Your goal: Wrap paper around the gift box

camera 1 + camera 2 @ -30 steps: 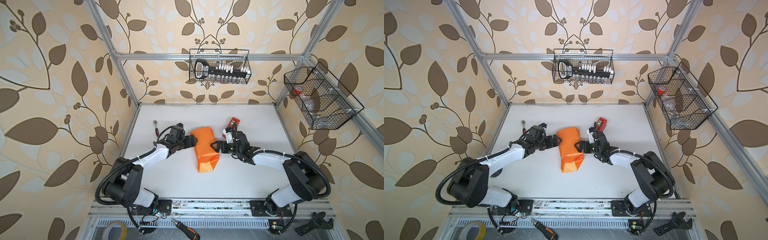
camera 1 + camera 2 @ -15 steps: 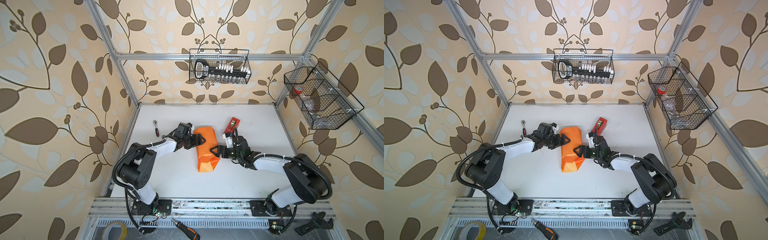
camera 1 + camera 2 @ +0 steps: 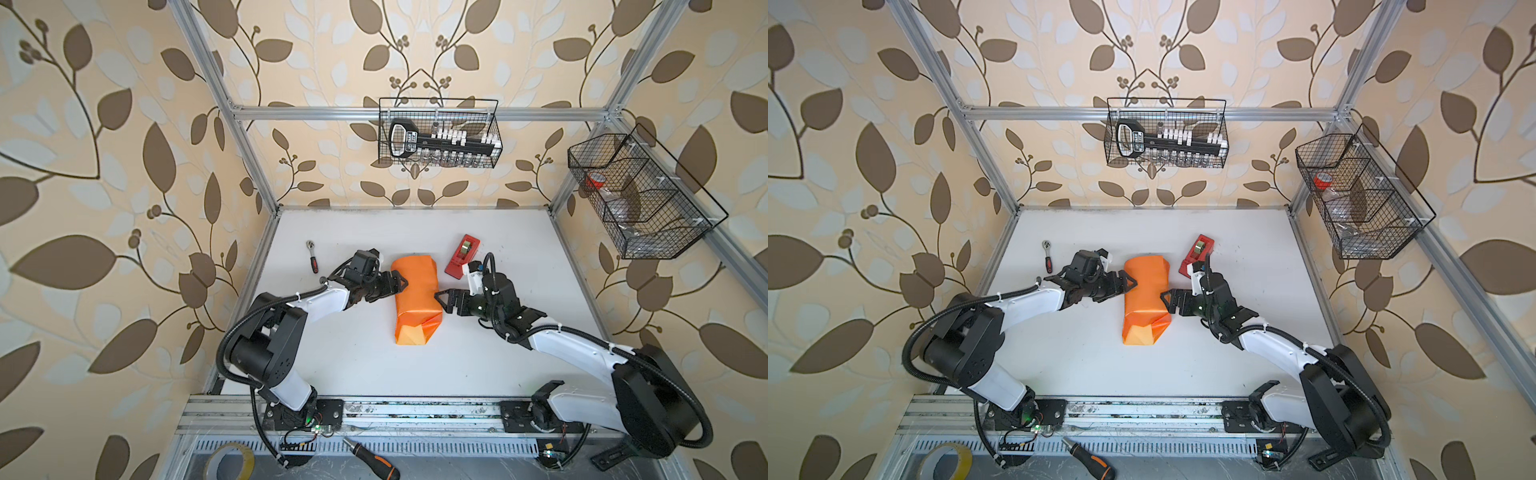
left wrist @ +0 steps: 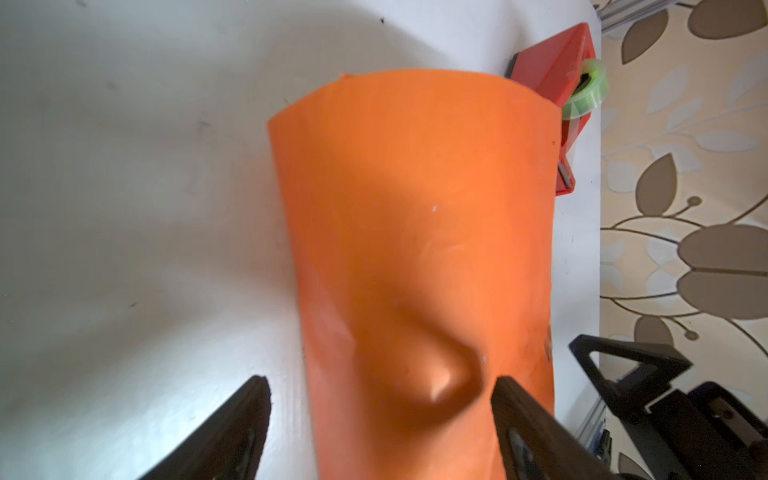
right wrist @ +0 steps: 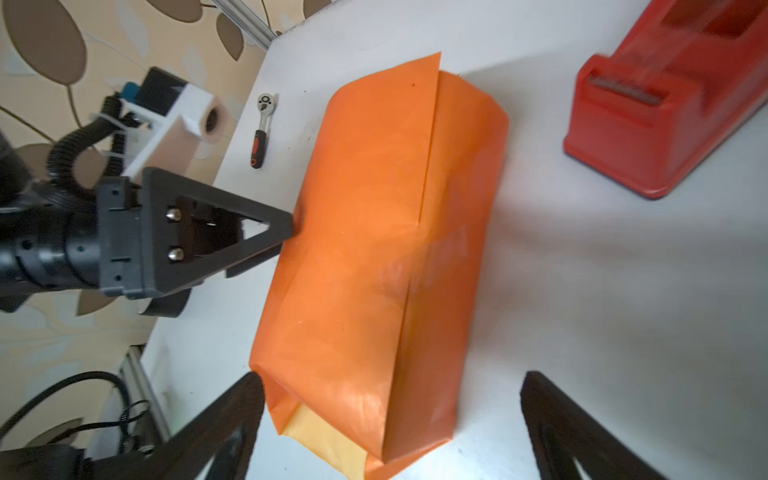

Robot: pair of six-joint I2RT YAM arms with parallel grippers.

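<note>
The paper [image 3: 415, 299] [image 3: 1146, 299] lies mid-table, bright orange side out, folded into a long bundle. The gift box is hidden. The paper's pale yellow inner face shows at the bundle's near end [image 5: 324, 432]. My left gripper [image 3: 400, 283] [image 3: 1128, 285] is open at the bundle's left side, and one of its fingertips [image 5: 291, 226] touches the paper. In the left wrist view the left gripper [image 4: 380, 384] straddles the paper [image 4: 415, 228] where it has a dent. My right gripper [image 3: 441, 298] [image 3: 1166, 299] [image 5: 392, 378] is open at the bundle's right side and holds nothing.
A red tape dispenser [image 3: 462, 255] [image 5: 673, 104] stands just behind the right gripper. A small ratchet wrench [image 3: 311, 257] lies at the back left. Wire baskets hang on the back wall [image 3: 438, 133] and the right wall [image 3: 636, 195]. A screwdriver [image 3: 374, 457] and a tape roll [image 3: 228, 461] lie beyond the front rail.
My left gripper has moved right until it is against the bundle's left side, with its arm folded further. The right gripper has shifted only slightly. Both jaws stayed open.
</note>
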